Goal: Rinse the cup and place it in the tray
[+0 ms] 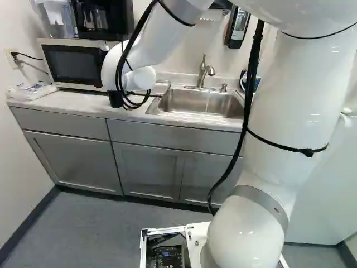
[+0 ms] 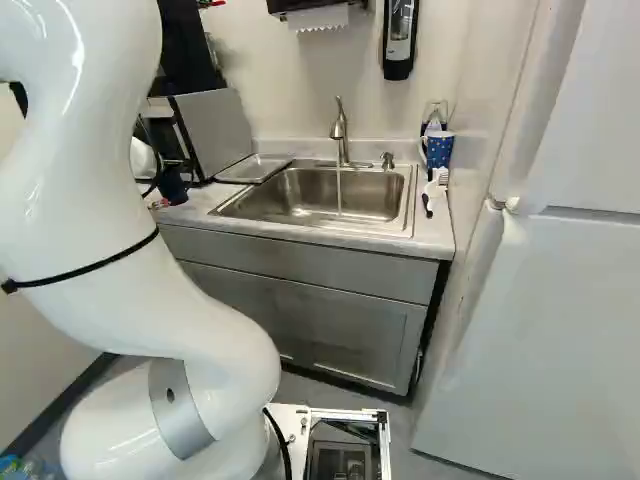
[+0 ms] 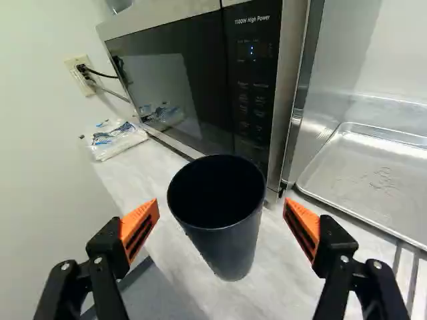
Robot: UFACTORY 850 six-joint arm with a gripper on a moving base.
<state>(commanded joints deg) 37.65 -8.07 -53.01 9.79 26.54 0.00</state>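
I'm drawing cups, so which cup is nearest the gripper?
The black cup, seen between the open fingers of the gripper; the blue dotted cup is beside the sink.

This is a kitchenette, fitted along one wall: a steel sink (image 2: 290, 200) with a curved faucet (image 2: 340, 130) set into a pale counter (image 1: 83, 101), gray cabinets (image 1: 72, 159) below, and a microwave (image 1: 73, 66) at one end. Beside the counter stands what looks like a white refrigerator (image 2: 540, 330). The wall-mounted soap dispenser (image 2: 399, 40) and paper towels (image 2: 318, 18) suggest a shared workplace (hardly a home's fittings, those).
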